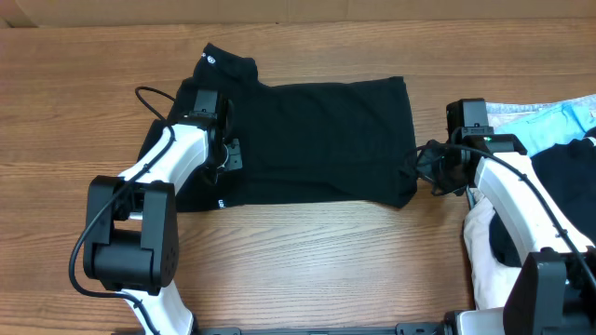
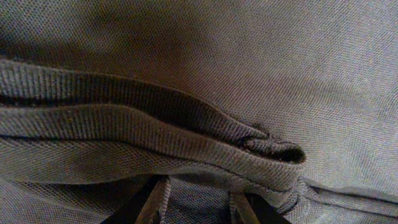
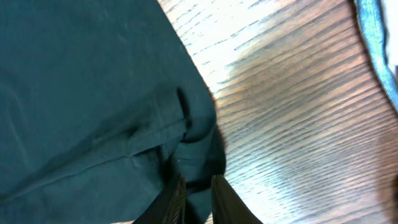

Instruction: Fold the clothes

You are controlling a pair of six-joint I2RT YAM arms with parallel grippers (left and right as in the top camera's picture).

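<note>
The clothes, a black T-shirt [image 1: 317, 140], lie flat across the middle of the wooden table [image 1: 326, 270]. A small white label [image 1: 212, 61] shows at the shirt's far left end. My left gripper [image 1: 228, 154] is down on the shirt's left part. In the left wrist view, knit cloth [image 2: 249, 62] with a ribbed band fills the frame and bunches between the left gripper [image 2: 199, 205] tips. My right gripper [image 1: 424, 166] is at the shirt's right edge. In the right wrist view it [image 3: 199, 199] hovers over the shirt [image 3: 81, 93] at its corner, jaws nearly together.
A light-blue garment [image 1: 559, 121] and a rumpled black one [image 1: 568, 163] lie bunched at the right edge, with white cloth [image 1: 484, 242] beside the right arm. The blue cloth [image 3: 379, 43] also shows in the right wrist view. Bare wood lies in front of the shirt.
</note>
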